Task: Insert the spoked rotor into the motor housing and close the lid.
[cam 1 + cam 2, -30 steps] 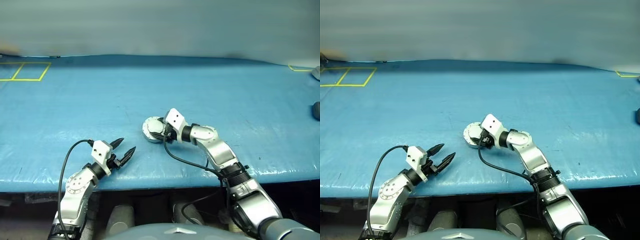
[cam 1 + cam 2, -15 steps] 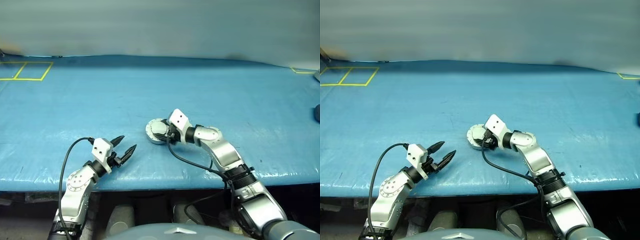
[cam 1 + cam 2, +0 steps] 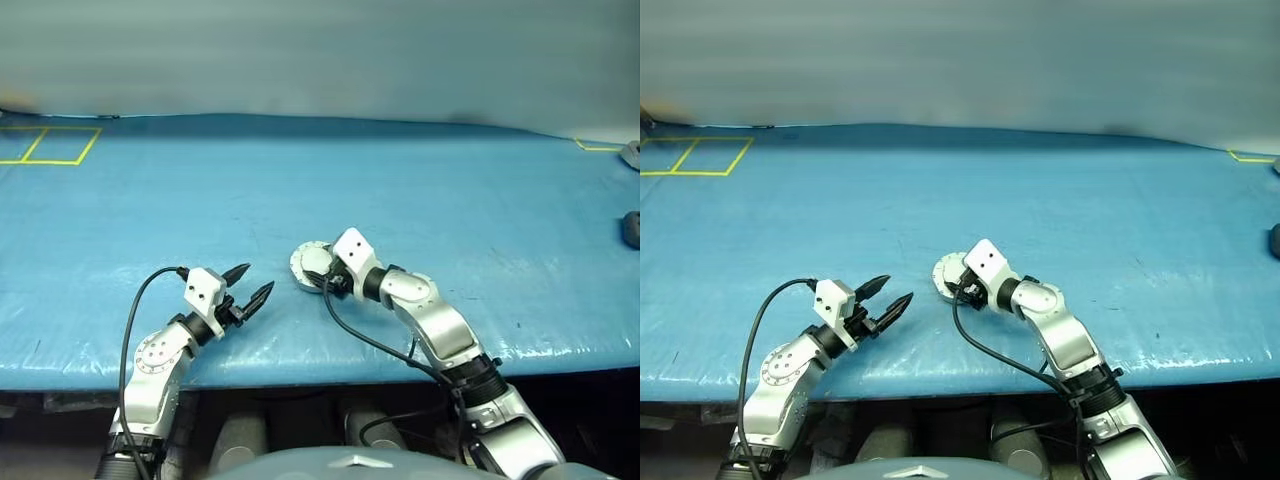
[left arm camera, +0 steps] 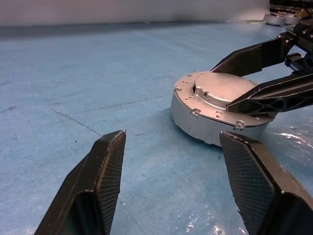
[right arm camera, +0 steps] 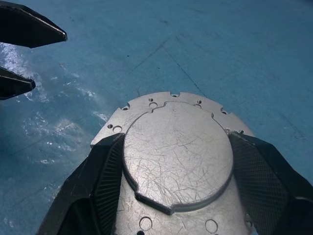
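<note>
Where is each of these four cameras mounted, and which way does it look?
Left eye and right eye: on the head, looking down over the blue table and both arms.
Left wrist: level along the open left pincer at the closed motor housing.
Right wrist: down between the right pincer fingers onto the lid.
Shared: all four show the housing.

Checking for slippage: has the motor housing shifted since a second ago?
No: judged against the yellow taped square, the motor housing lies practically where it was, right tool astride it.
</note>
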Motion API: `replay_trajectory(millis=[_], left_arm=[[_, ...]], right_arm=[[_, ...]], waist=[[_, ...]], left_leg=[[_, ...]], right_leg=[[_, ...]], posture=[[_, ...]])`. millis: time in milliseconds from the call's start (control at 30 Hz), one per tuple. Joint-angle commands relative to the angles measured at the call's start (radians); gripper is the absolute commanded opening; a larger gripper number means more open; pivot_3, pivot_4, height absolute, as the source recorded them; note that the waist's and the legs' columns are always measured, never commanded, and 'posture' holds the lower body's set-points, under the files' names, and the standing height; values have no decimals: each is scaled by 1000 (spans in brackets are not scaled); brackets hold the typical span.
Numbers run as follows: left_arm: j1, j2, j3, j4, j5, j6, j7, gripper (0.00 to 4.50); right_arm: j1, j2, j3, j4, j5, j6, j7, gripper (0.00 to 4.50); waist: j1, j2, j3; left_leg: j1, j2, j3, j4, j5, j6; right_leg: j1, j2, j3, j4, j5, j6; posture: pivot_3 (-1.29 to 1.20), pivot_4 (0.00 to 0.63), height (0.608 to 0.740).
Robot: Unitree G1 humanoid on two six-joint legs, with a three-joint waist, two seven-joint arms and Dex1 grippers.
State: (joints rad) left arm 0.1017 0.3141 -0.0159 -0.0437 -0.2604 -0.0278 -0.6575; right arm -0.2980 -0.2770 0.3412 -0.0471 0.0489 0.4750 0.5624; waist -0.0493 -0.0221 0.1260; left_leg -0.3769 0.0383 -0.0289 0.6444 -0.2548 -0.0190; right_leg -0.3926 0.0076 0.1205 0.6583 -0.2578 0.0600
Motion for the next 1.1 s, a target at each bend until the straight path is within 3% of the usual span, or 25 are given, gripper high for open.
replay_trajectory(millis=[33,267,467,700,833,1100], left_arm=[[-11,-3,-1,-11,-13,-15,-13,3307],[-12,-9,-1,-6,-13,-18,-16,3307],[-10,-14,-3,-23,-17,-9,-19,3307],[-12,-19,-13,-22,-13,-10,-21,3307],[-14,-19,-15,-17,-9,-13,-20,3307],[-49,-6,-26,-40,-12,22,-24,3307]], right_arm=[[66,-27,47,136,-54,144,-22,3016],[66,-8,0,91,17,244,-20,3016],[112,-69,32,-92,161,231,178,3016],[102,-79,73,-38,77,203,119,3016],[78,-26,29,31,25,199,-16,3016],[90,-97,126,39,-40,145,30,3016]], waist=[[-2,1,-2],[1,1,-6],[6,-1,-7],[-17,1,-6],[-27,1,-6],[-20,3,-1]], left_leg=[[0,0,0,0,0,0],[4,-1,-1,1,0,0],[0,-2,-1,1,-4,1],[-1,4,-2,1,-15,-1],[0,5,-1,1,-16,-1],[12,3,0,3,-14,-2]], right_leg=[[0,0,0,0,0,0],[1,-1,0,0,-2,1],[-2,-2,0,-3,-4,3],[0,3,-2,0,-8,-1],[0,4,-2,1,-11,2],[6,-1,2,0,-14,-1]], posture=[[0,150,740],[0,150,740],[0,150,740],[0,150,740],[0,150,740],[0,150,740]])
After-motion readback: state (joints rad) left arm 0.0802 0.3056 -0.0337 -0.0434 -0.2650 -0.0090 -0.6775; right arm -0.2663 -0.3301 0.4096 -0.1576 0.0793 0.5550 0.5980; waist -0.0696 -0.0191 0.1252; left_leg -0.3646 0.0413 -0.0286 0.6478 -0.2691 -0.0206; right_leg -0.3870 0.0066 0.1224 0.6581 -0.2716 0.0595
